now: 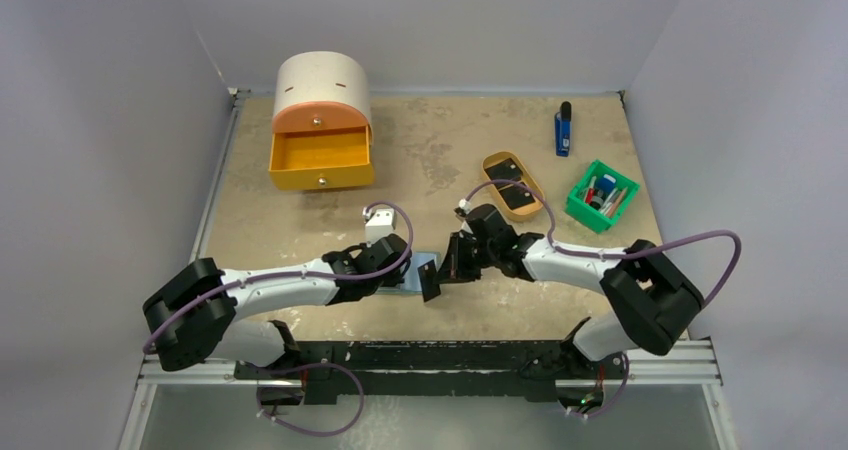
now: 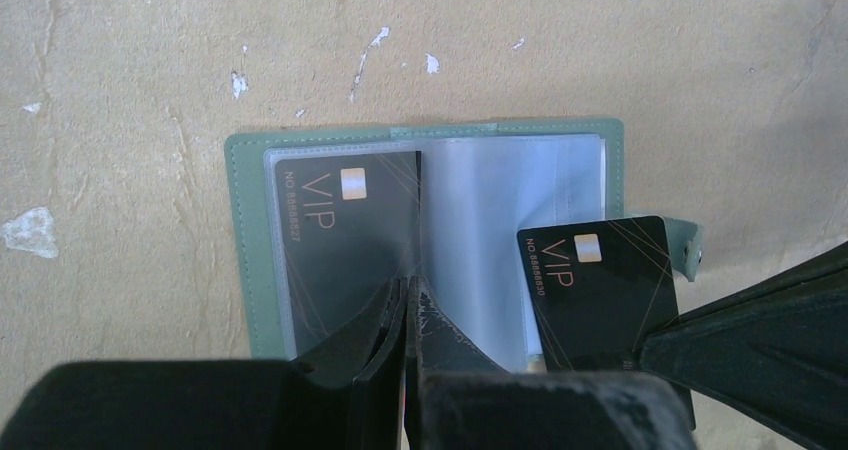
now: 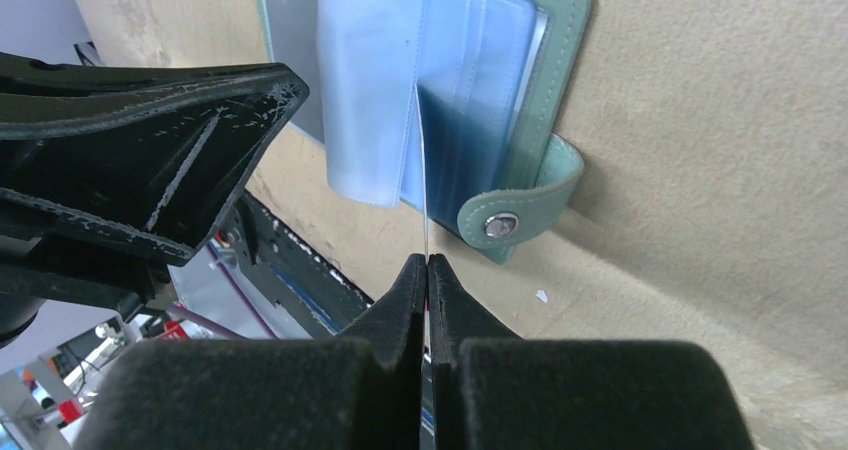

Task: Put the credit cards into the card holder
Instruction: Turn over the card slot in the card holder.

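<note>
Because the credit card (image 2: 600, 280) is thin, stiff and slippery (it could slide out), the right gripper (image 3: 427, 270) pinches its edge tight, by the snap side of the card holder (image 2: 240, 230). The left gripper (image 2: 408, 300) looks squeezed shut on that holder's middle page.

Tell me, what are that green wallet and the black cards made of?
The card holder looks like matte grey-green leather or faux leather, with stitched edges; its inner sleeves look like clear, glossy plastic. The credit cards seem rigid plastic: thin, smooth, with a gold chip.
</note>
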Robot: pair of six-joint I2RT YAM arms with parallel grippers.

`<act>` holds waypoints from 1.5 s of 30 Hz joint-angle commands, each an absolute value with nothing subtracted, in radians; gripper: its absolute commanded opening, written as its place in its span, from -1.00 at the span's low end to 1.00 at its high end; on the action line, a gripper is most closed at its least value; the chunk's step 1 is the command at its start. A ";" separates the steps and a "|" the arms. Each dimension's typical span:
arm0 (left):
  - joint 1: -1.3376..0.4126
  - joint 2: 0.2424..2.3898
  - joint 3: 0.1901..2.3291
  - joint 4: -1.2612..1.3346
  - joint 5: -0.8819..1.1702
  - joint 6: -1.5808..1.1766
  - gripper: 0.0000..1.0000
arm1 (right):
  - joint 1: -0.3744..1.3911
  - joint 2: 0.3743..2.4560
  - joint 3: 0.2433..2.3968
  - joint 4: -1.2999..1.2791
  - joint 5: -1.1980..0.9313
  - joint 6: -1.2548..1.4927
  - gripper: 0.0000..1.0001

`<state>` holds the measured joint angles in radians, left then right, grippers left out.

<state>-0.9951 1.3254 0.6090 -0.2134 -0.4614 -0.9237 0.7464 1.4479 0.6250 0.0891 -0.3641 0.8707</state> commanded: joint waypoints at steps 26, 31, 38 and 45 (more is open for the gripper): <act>-0.993 1.153 0.632 -0.321 -0.553 -0.921 -0.96 | 0.765 1.559 0.741 0.225 -0.477 0.878 -1.00; -0.992 1.138 0.627 -0.322 -0.552 -0.922 -0.91 | 0.780 1.573 0.767 0.221 -0.478 0.874 -1.00; -0.993 1.123 0.623 -0.329 -0.557 -0.928 -0.91 | 0.793 1.623 0.810 0.217 -0.482 0.871 -1.00; -0.992 1.097 0.620 -0.355 -0.575 -0.937 -0.91 | 0.807 1.705 0.887 0.233 -0.497 0.867 -1.00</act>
<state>-0.9951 1.1328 0.6094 -0.3401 -0.5392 -0.9241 0.7948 1.6775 0.8154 0.1940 -0.4667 0.8749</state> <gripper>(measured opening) 0.047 0.005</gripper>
